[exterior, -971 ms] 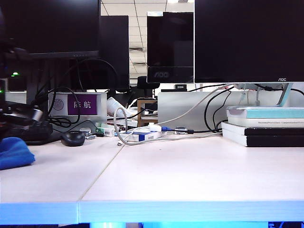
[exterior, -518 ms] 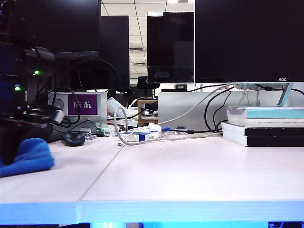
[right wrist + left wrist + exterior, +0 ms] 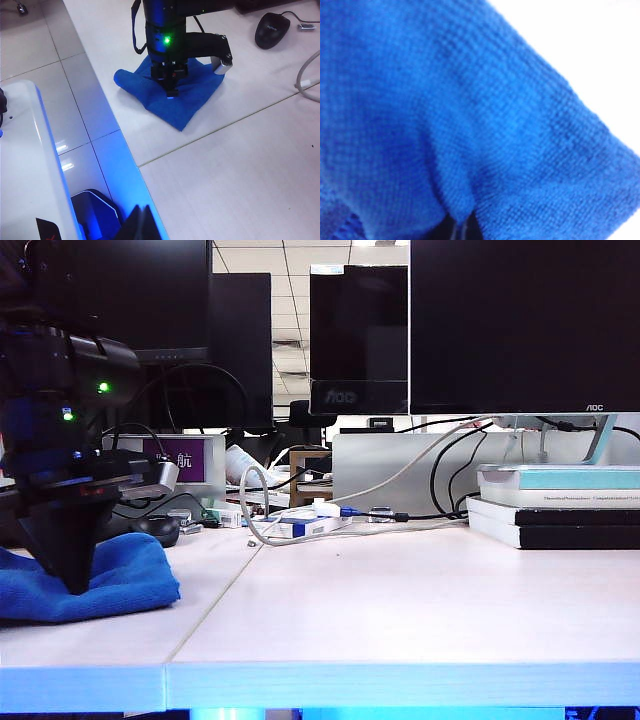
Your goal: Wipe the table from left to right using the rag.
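Exterior view: The left gripper (image 3: 75, 580) points straight down at the left side of the table (image 3: 400, 620), its tip pressed into the rag (image 3: 120, 580). The rag lies rumpled on the left panel, just left of the seam (image 3: 215, 605) and near the front edge. A black mouse (image 3: 158, 530) sits behind the rag, partly hidden by the arm. Monitors (image 3: 520, 325), cables (image 3: 300, 525) and a stack of books (image 3: 555, 505) stand along the back of the table. The right gripper is not visible in this view.

Left wrist view: The rag (image 3: 445, 115) fills nearly the whole frame, with white table (image 3: 600, 55) showing at one corner. A fold of cloth is drawn into the dark tip of the left gripper (image 3: 461, 227); the jaws are pressed together on the cloth.

Right wrist view: The left gripper (image 3: 171, 90) stands upright on the middle of the rag (image 3: 187, 107), pinching it against the table (image 3: 250, 165). The rag lies beside the seam (image 3: 225, 127), near the table edge. The mouse (image 3: 272, 29) rests well beyond it. Only a dark tip of the right gripper (image 3: 141, 225) shows, off the table edge; its jaw state cannot be told.
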Controlling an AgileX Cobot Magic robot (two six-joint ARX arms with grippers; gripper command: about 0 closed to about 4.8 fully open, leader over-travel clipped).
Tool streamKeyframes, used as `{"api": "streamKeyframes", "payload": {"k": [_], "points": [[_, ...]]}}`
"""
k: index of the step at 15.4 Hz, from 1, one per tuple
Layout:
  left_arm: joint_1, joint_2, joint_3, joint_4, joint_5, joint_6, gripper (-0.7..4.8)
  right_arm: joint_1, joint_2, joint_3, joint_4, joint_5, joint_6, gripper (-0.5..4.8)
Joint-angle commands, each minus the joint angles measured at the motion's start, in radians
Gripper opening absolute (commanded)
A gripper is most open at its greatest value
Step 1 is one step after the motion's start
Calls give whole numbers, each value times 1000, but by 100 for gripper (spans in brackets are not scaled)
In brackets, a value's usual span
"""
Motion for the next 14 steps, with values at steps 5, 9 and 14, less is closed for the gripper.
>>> {"api": "streamKeyframes", "payload": {"k": [5, 9, 14], "points": [[-146, 34, -28, 29, 29, -53, -6, 2, -6, 5, -35, 3, -3, -1], [-218, 34, -27, 82, 38, -125, -6, 2, -17, 15, -98, 88, -3, -1], [-293, 34, -27, 135, 34, -201, -6, 2, -28, 15, -115, 129, 2, -1]]}}
